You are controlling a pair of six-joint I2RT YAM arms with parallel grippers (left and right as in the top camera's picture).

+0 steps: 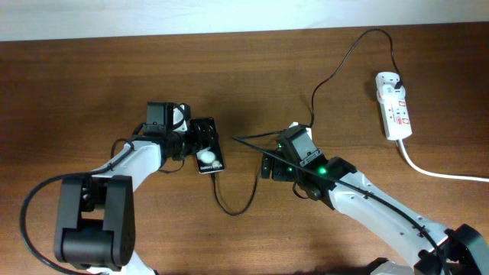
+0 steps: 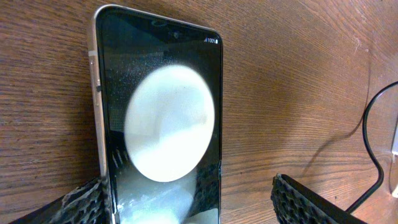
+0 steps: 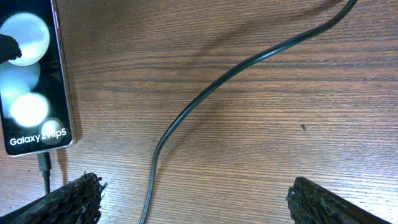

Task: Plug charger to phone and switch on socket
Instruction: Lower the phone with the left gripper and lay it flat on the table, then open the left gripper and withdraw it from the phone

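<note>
My left gripper [image 2: 186, 193] and right gripper [image 3: 196, 186] stand released. The phone [image 1: 211, 155] looks glossy, slippery; I would take its 2 long edges.

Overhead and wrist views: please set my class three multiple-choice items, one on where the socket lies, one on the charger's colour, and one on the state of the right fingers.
1. Where in the overhead view does the socket lie?
A. lower left
B. centre
C. upper right

2. What colour is the charger cable?
A. white
B. black
C. red

3. In what state are the right fingers?
A. shut on the charger
B. wide open, holding nothing
C. shut tight, holding nothing

Answers:
1 C: the white strip lies near the overhead view's top right corner.
2 B: the thin cable shows dark black against the brown wood.
3 B: the right wrist view shows the fingers far apart, with the cable lying on the wood beyond them.
</note>
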